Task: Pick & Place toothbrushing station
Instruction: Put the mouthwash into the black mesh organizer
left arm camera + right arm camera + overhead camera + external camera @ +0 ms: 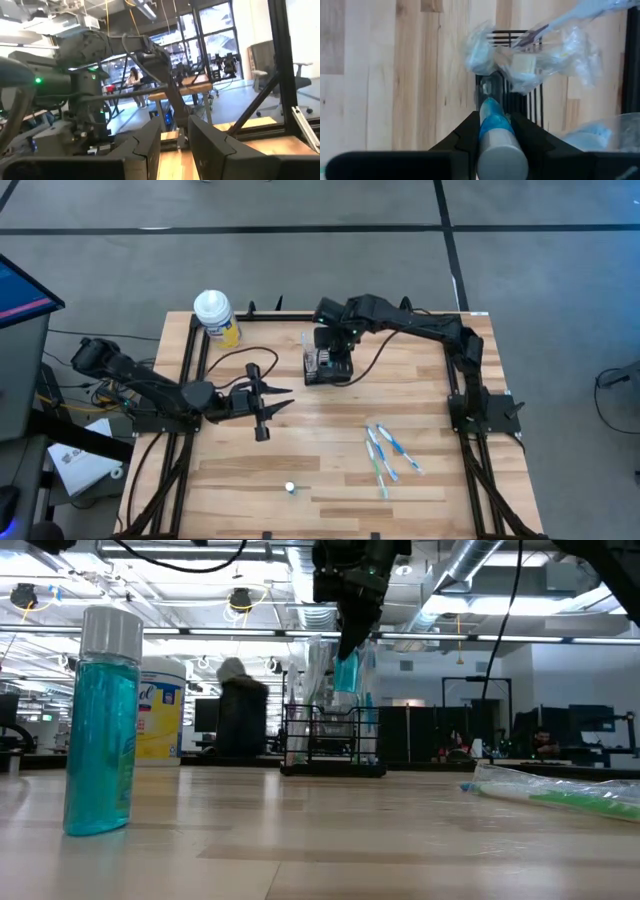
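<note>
Right wrist view: right end effector (493, 131) grips a small teal silver-capped bottle (497, 134) above the black wire-mesh holder box (516, 97).
Left end effector (262, 402): fingers apart, empty, over the wooden tabletop (330, 450).

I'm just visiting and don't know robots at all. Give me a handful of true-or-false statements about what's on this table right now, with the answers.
1. The right tool holds a small blue bottle with a grey cap above the black wire-mesh holder. True.
2. The left tool is carrying a toothbrush. False: it holds nothing and hangs over bare wood on the left side of the table.
3. Wrapped toothbrushes lie on the table's right half. True.
4. The white-capped yellow bottle stands inside the holder. False: it stands apart at the table's far left corner.
5. The holder is empty. False: clear-wrapped items already stick out of it.
</note>
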